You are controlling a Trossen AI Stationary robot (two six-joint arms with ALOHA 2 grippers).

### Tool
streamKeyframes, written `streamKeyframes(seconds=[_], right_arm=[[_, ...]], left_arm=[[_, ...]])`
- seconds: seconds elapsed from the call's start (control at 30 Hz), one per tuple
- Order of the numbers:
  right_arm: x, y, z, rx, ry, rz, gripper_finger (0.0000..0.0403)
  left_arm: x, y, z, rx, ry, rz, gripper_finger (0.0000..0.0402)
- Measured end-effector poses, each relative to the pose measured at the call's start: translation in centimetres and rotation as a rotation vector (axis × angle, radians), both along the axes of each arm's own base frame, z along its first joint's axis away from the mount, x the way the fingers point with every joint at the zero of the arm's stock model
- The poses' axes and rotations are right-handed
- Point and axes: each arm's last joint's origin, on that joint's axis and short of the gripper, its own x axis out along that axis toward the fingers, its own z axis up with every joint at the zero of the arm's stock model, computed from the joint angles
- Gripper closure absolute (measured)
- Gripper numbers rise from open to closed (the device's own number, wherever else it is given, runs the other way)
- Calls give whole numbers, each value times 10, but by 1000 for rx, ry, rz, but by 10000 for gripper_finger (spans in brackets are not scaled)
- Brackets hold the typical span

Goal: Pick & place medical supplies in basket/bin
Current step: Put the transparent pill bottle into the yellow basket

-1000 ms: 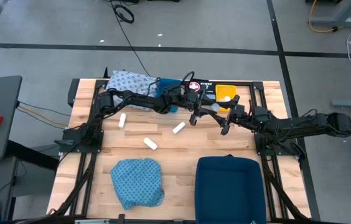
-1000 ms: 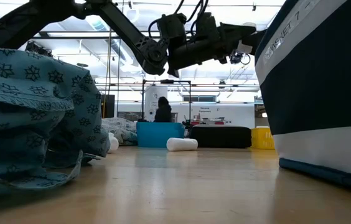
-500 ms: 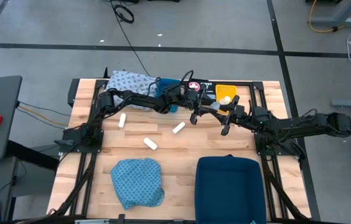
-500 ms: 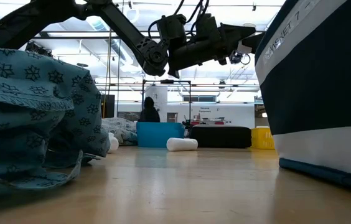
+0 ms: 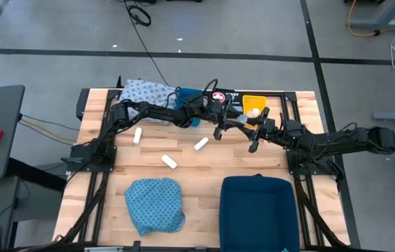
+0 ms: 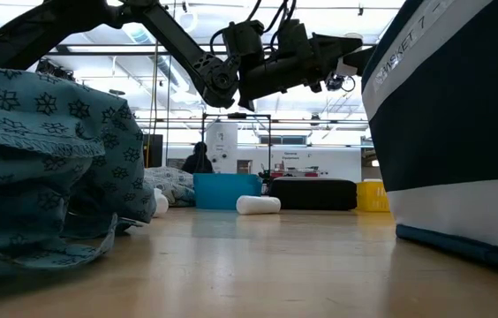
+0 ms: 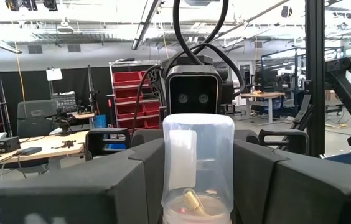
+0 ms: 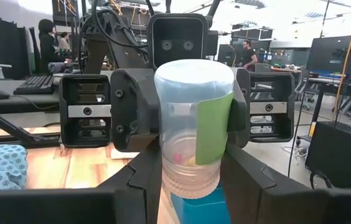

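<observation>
Above the middle of the counter [image 5: 197,168], toward its far edge, the two arms met with one clear vial between them. The left claw [image 7: 197,186] was clamped on the vial [image 7: 198,163], its two dark fingers pressed against the vial's sides; small pale contents lay at the vial's base. In the right wrist view the right claw [image 8: 191,171] was also closed on the same vial, which showed a green label and stood upright between both sets of fingers. The vial was held in the air, clear of the counter.

Three white rolls lay on the bare wood: one [image 5: 138,134] near the left edge, one [image 5: 201,143] at the middle, one [image 5: 169,162] nearer the front. The teal cloth [image 5: 154,204] was bunched at the front-left corner, and the whitish-blue cloth [image 5: 145,92] lay at the far-left corner. A dark blue bin [image 5: 257,210] stood at the front edge, right of centre. A black box [image 5: 220,98] with a red-and-white cross sat at the far edge, beside a yellow container [image 5: 252,105].
</observation>
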Motion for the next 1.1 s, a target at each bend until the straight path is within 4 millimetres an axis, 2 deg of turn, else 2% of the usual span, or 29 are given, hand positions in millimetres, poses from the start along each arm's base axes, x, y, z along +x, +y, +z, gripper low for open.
streamKeyframes(seconds=[0.13, 0.17, 0.4, 0.53, 0.67, 0.9, 1.1], right_arm=[[0, 0, 0, 4, 1, 0, 274], [0, 0, 0, 4, 2, 0, 274], [0, -1, -1, 7, 6, -26, 274], [0, -1, -1, 7, 6, -30, 274], [0, -2, -2, 11, 20, -48, 274], [-1, -3, -7, 28, 67, -109, 274], [-1, -3, -10, 29, 93, -92, 274]], left_arm=[[0, 0, 0, -2, 6, -9, 258], [0, 0, 0, -5, 8, -11, 247], [-1, 2, -1, -59, 36, -44, 83], [-3, 8, -1, -65, 47, -79, 30], [-8, 20, 1, -106, 51, -109, 20], [-17, 43, -2, -147, 138, -205, 33], [-15, 49, -14, -146, 237, -170, 40]])
